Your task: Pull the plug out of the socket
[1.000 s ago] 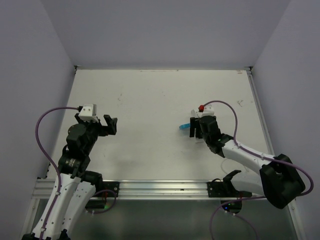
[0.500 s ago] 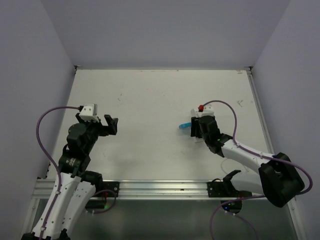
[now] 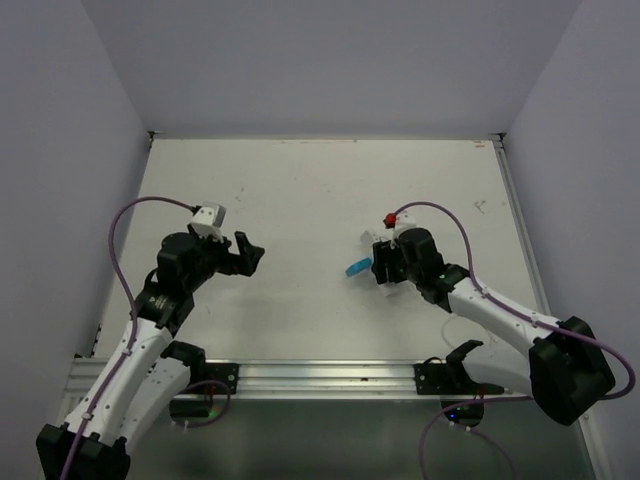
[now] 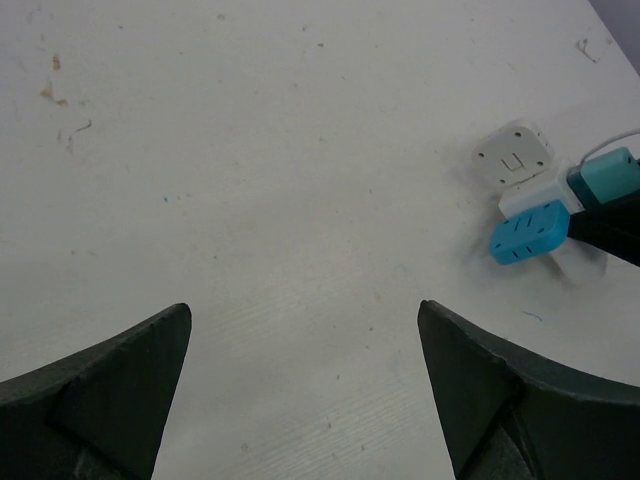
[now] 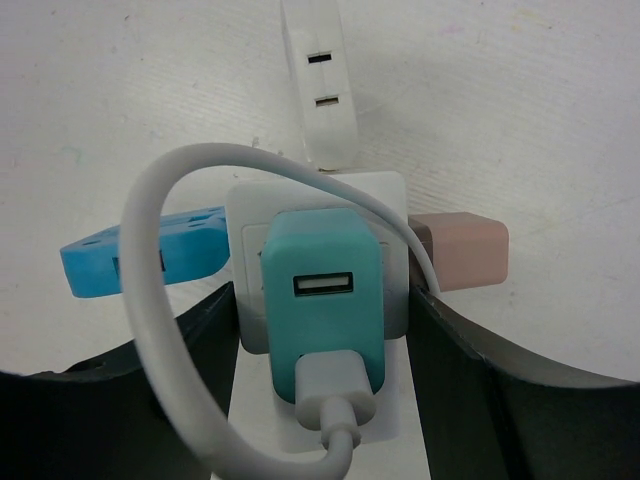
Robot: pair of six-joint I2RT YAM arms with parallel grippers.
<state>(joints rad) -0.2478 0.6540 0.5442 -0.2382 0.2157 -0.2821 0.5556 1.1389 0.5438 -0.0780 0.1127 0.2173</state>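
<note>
Socket, a white cube, stands right of centre on the worktop, between the fingers of the right claw, which seems to pinch its sides, though contact is hard to judge. A teal plug with a white cable fills its top face, a blue plug its left, a pink plug its right. The left claw hovers spread wide, empty, well left.

your right gripper has drawn its jaws in against the sides of the socket and dragged it leftward along the rail. the blue plug on the socket's side has swung a little nearer the rail. your left gripper has shifted rightward along the rail.
</note>
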